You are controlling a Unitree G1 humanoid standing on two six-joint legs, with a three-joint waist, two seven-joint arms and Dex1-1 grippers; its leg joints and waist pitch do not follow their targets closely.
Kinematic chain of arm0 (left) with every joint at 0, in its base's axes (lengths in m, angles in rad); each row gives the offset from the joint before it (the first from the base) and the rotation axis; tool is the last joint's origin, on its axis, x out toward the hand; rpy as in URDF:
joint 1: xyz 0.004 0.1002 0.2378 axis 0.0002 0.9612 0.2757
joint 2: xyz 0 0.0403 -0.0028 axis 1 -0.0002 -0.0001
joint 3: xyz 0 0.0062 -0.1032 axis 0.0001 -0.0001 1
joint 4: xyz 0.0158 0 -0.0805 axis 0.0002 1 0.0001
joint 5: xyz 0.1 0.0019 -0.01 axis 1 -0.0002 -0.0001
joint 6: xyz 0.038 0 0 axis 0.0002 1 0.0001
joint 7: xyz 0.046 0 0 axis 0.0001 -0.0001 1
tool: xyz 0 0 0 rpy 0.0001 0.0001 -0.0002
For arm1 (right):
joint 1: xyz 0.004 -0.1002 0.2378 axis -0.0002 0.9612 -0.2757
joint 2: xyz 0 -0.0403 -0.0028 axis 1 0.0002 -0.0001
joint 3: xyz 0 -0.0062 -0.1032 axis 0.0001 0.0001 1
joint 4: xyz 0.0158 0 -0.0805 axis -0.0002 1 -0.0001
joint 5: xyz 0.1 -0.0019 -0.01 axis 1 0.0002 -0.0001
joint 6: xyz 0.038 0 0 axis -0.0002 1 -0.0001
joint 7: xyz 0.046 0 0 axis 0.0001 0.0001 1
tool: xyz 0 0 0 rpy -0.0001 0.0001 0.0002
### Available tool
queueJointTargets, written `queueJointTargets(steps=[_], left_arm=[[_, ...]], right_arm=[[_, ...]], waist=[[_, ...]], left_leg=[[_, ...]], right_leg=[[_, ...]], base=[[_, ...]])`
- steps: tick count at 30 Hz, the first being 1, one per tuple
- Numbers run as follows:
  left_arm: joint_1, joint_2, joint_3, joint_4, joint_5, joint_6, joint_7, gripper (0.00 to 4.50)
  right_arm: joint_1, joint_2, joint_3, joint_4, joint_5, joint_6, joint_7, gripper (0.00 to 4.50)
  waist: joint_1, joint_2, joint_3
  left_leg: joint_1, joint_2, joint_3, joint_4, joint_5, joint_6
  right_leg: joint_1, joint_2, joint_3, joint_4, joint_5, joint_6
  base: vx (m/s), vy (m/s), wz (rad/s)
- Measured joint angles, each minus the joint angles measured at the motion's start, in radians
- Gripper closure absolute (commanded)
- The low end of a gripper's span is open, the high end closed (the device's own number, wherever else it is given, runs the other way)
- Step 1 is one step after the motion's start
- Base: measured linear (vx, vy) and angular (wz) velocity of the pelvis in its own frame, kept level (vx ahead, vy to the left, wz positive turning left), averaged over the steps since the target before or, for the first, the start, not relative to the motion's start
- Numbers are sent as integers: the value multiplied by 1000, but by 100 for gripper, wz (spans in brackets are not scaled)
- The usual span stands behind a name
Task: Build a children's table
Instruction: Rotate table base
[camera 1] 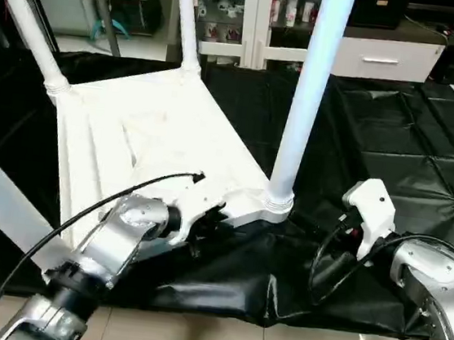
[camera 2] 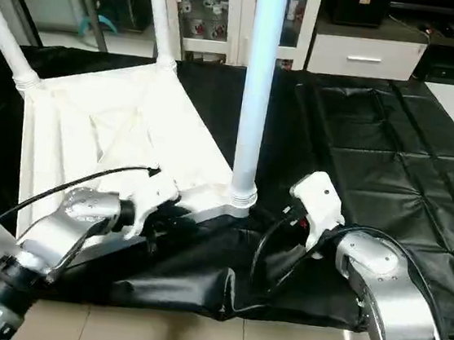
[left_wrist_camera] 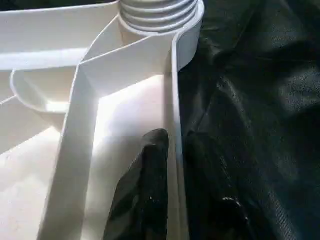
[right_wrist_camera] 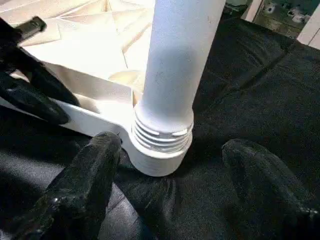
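Note:
The children's table top (camera 1: pixel 158 129) lies underside up on a black sheet, its ribs showing. Several white legs stand in its corner sockets; one (camera 1: pixel 304 105) rises from the front right corner socket (right_wrist_camera: pixel 157 160). My left gripper (left_wrist_camera: pixel 175 165) sits at the near rim just left of that corner. One black finger (left_wrist_camera: pixel 145 190) is inside the rim wall and the other outside, both pressed against it. My right gripper (right_wrist_camera: pixel 175 195) is open low beside the same corner. Its two fingers stand apart short of the leg's threaded base, not touching it.
The black sheet (camera 1: pixel 395 132) covers the work table under and to the right of the table top, and it bunches into folds near the front edge. White cabinets (camera 1: pixel 371 55) and a glass-door shelf stand at the back. Cables loop off both wrists.

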Motion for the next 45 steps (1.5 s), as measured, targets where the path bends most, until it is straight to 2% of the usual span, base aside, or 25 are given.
queueJointTargets(steps=[12,17,21,29,33,38,41,43,45], left_arm=[[-44,-7,-15,73,9,-48,-2,368],[-57,15,-43,76,24,-37,-26,421],[-60,17,-40,76,20,-5,-28,446],[-59,14,-23,88,-8,-5,-34,446],[-29,19,-21,84,-16,-73,-76,446],[9,53,-48,39,-24,-123,-154,446],[22,73,-71,8,-40,-129,-216,446],[21,73,-82,8,-41,-147,-242,446],[18,77,-90,12,-41,-165,-268,446]], right_arm=[[4,-1,0,-3,0,0,7,85],[24,-2,0,-9,21,-3,33,85],[27,-3,-1,-9,22,-5,43,85],[14,-1,-20,0,33,-14,50,85],[4,-2,-23,27,46,-32,83,85],[3,-37,-19,80,60,-73,168,85],[1,-60,-18,128,59,-101,225,85],[-8,-67,-2,153,56,-123,268,85],[-14,-102,43,178,35,-157,325,85]], waist=[[-2,1,-1],[-7,3,-2],[-11,3,-3],[-10,4,-3],[-6,9,-7],[13,13,-9],[28,11,-8],[32,10,-8],[32,9,-8]], left_leg=[[1,0,0,0,0,0],[2,0,0,0,0,0],[3,1,0,0,0,0],[3,0,-1,0,0,0],[3,0,-1,0,0,0],[1,0,0,0,0,0],[1,-1,1,0,0,1],[2,-1,3,0,0,1],[1,-1,5,0,1,2]], right_leg=[[0,0,0,1,0,0],[1,0,0,1,0,0],[1,0,0,2,0,-1],[2,0,0,2,1,-2],[2,0,0,1,1,-1],[1,-1,-1,1,-1,0],[1,-2,-1,1,-1,0],[2,-4,-1,1,-1,0],[2,-5,-1,1,-1,0]], base=[[0,0,0],[0,0,0],[0,0,0],[0,0,0],[0,0,0],[0,0,0],[0,0,0],[0,0,0],[0,0,0]])
